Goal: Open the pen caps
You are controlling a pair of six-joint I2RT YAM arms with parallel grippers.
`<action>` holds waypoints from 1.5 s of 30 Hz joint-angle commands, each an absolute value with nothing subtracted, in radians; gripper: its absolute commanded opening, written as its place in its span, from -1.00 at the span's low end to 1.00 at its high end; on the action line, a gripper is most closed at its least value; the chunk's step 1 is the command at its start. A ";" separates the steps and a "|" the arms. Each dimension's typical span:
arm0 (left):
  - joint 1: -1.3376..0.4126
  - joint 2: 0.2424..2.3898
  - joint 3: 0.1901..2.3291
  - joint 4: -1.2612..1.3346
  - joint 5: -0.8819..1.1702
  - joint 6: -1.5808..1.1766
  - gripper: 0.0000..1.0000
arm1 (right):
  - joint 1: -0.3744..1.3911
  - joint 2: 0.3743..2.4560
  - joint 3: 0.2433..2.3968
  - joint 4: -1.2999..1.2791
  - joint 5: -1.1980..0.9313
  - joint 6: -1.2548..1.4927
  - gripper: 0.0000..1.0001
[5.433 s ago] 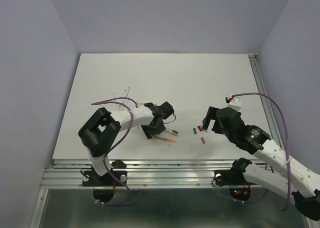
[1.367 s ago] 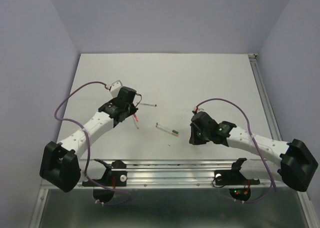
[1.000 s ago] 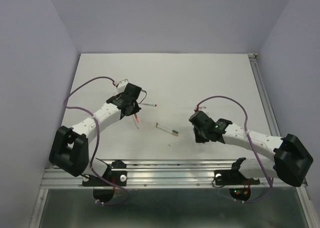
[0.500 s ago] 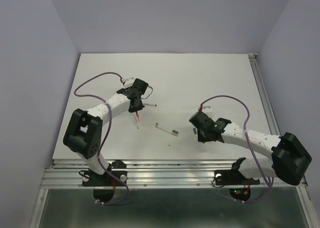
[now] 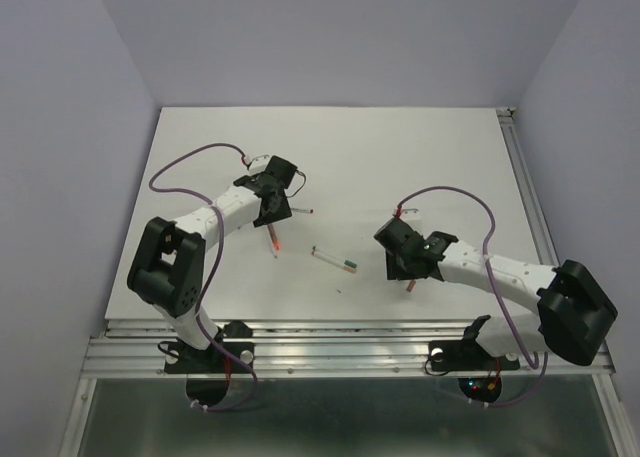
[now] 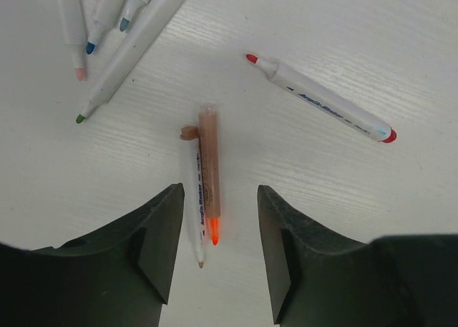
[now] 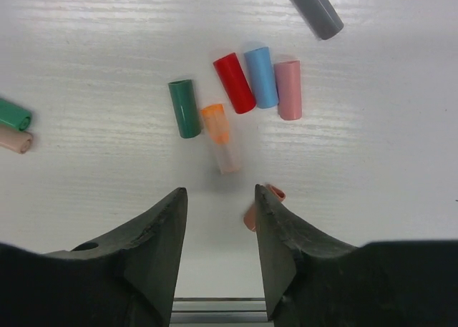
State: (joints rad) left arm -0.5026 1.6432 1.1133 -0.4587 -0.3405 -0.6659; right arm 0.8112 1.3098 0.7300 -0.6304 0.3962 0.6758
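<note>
The pen caps lie loose under my right gripper [image 7: 220,192]: green [image 7: 185,109], orange with a clear end [image 7: 220,137], red [image 7: 235,82], blue [image 7: 262,76], pink [image 7: 288,89] and grey [image 7: 315,10]. A blurred salmon cap [image 7: 259,207] sits right at that gripper's right finger. The jaws are open with nothing between them. My left gripper [image 6: 218,191] is open too, above an uncapped orange-tipped pen [image 6: 209,169] and a thin white pen [image 6: 195,212]. From above, the left gripper [image 5: 268,209] is at mid left and the right gripper [image 5: 398,260] at the near right.
A white pen with a red tip [image 6: 318,101] lies to the right of the left gripper, and several uncapped pens [image 6: 122,33] fan out at the upper left. Two more pens lie between the arms. The table's near rail [image 5: 330,329] runs close behind the right gripper.
The right gripper has partly closed. The orange pen now lies free below the left jaws, and the right finger has come down beside a salmon cap. The left arm moved toward the pens.
</note>
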 commanded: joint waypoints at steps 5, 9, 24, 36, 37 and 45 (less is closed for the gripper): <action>-0.512 1.511 1.120 -0.453 -0.232 -0.667 0.41 | 0.807 1.191 0.841 -0.663 0.379 0.695 0.70; -0.535 1.393 1.052 -0.423 -0.143 -0.774 0.98 | 0.805 1.105 0.845 -0.669 0.379 0.721 1.00; -0.776 1.459 1.000 -0.545 -0.218 -1.278 0.96 | 0.805 0.824 0.746 -0.680 0.558 0.847 1.00; -0.821 1.695 1.114 -0.637 -0.224 -1.296 0.80 | 0.805 0.770 0.707 -0.670 0.614 0.775 1.00; -0.824 1.715 1.127 -0.643 -0.225 -1.301 0.80 | 0.807 0.767 0.704 -0.667 0.615 0.766 1.00; -0.827 1.747 1.144 -0.686 -0.238 -1.315 0.74 | 0.807 0.755 0.698 -0.657 0.610 0.741 1.00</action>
State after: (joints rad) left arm -0.8227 1.7473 1.1137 -0.6167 -0.1982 -1.2938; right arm 0.8112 0.7742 0.7090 -0.6815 0.5720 0.7631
